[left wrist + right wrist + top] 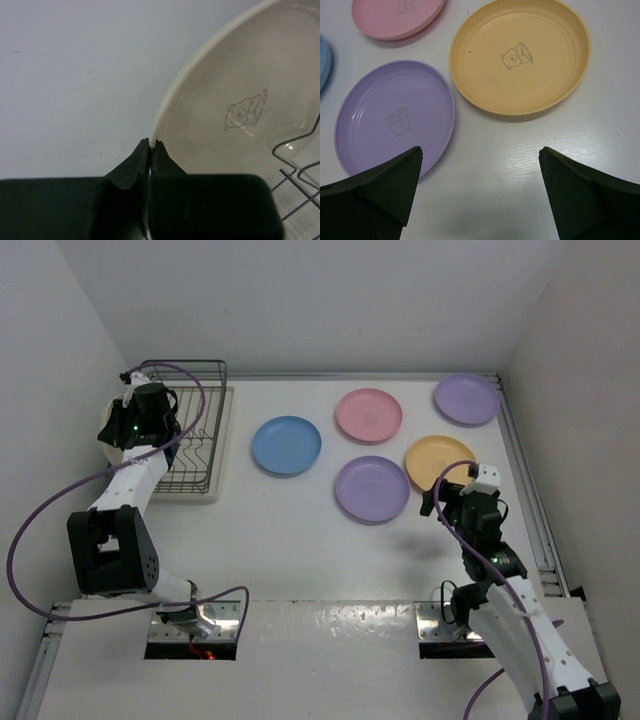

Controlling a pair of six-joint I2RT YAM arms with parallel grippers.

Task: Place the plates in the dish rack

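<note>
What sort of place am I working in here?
Probably a lab test cell, not a kitchen: a white table boxed in by plain white panels, with a dish rack and coloured plates laid out.

Cream plate (240, 100): smooth plastic, soft satin sheen, faint printed bear mark. Orange-yellow plate (520, 55), purple plate (395, 117) and pink plate (395, 17): same plastic, matt, fine concentric ridging near the rims. Blue plate (286, 445): matt. Dish rack (212, 362): thin dark coated metal wire over a cream plastic tray base (222, 440). Table (510, 175): white, smooth, mildly glossy. Left gripper (151, 144) and right gripper (480, 150): black, matt, slightly grainy.
</note>
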